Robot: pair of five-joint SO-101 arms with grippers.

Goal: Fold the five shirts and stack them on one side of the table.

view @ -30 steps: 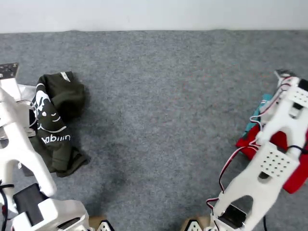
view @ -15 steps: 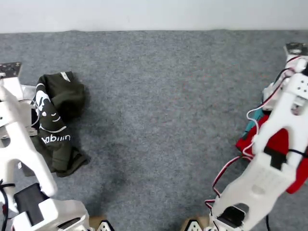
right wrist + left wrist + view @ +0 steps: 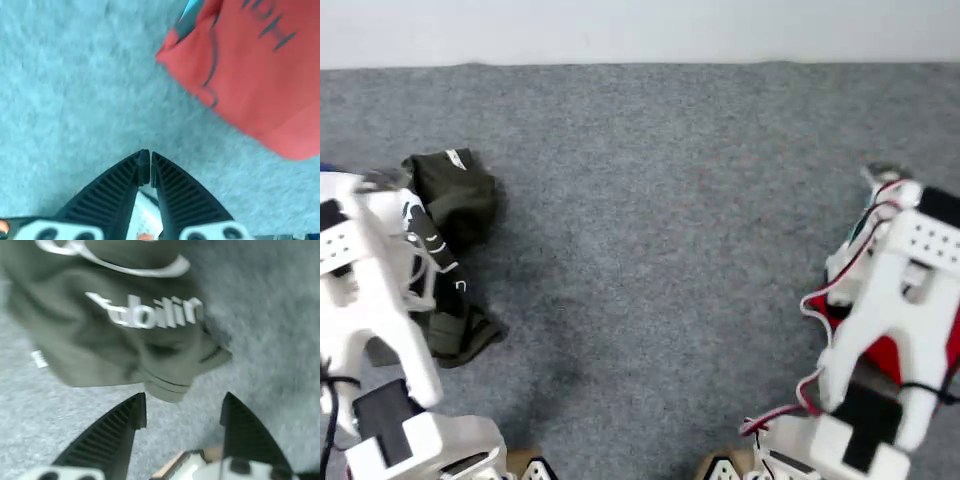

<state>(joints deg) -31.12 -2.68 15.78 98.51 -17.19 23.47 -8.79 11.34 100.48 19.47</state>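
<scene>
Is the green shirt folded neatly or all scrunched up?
Scrunched up. The green shirt lies in a lumpy, wrinkled heap with uneven edges on the grey table, not flat or squared.

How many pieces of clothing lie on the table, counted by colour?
Dark green shirt: 1
Red shirt: 1
Blue-green cloth, only an edge showing at the red shirt's border: 1
White cloth, at the left edge: 1
Blue cloth, at the left edge: 1
Total: 5
</scene>
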